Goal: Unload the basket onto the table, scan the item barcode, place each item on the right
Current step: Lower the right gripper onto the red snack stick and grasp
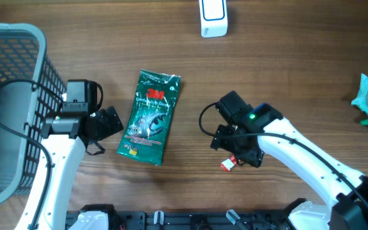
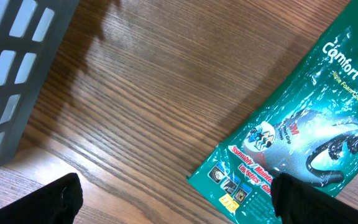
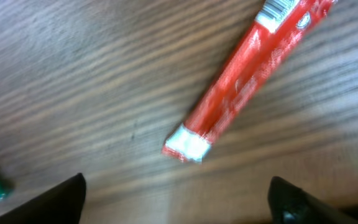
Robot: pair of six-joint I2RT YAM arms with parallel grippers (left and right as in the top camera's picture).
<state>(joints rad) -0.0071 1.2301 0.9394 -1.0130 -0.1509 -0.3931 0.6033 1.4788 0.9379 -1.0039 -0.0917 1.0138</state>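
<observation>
Item under the right gripper (image 3: 179, 208): red stick packet (image 3: 240, 84), flat on the surface (image 1: 286, 64), lying slantwise, with a striped code patch at its far end. This gripper is released. Its fingers (image 3: 55, 202) are spread wide, the packet lies just ahead of them, and nothing is held.

Left gripper (image 2: 179, 202) is also released, hanging by the corner of the green glove packet (image 1: 151, 118). Scanner (image 1: 213, 18) sits well apart at the far edge, basket (image 1: 40, 45) at far left.

Risks you should watch:
- The packet is thin and flat, so closing may scrape the wood and skid it away.
- A pinch over the code end would hide it from the scanner.
- The slanted lie may twist the grasp.
</observation>
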